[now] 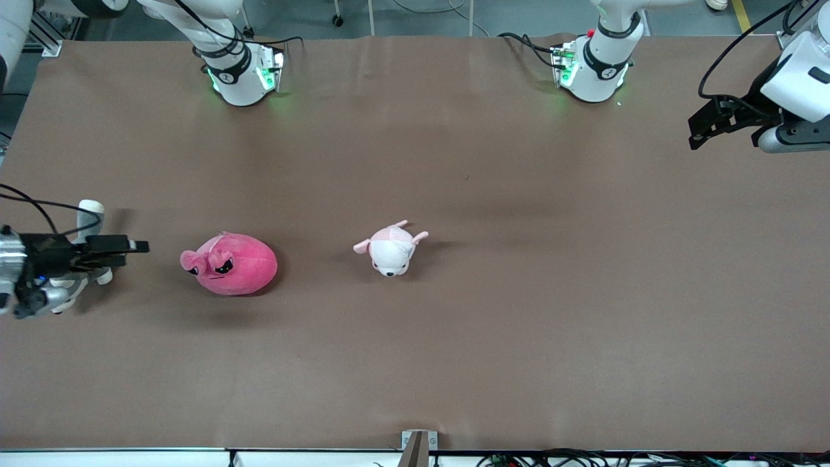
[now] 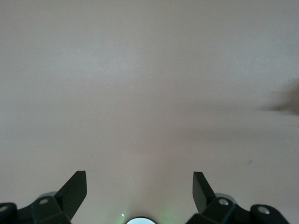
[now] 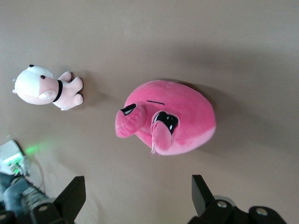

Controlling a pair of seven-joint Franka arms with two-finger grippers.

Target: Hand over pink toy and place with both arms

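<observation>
The pink toy (image 1: 230, 264) lies on the brown table toward the right arm's end, its face turned toward my right gripper. It also shows in the right wrist view (image 3: 177, 121). My right gripper (image 1: 123, 253) hangs open and empty in the air beside the toy, at the right arm's end of the table, not touching it; the right wrist view shows its own gripper (image 3: 138, 193) with the jaws wide apart. My left gripper (image 1: 700, 130) is open and empty over the table's left arm end, and the left wrist view shows its gripper (image 2: 139, 189) over bare table.
A small pale pink-and-white plush animal (image 1: 391, 250) lies near the table's middle, beside the pink toy; it also shows in the right wrist view (image 3: 44, 88). A grey-and-white plush dog (image 1: 89, 211) lies partly hidden under my right gripper.
</observation>
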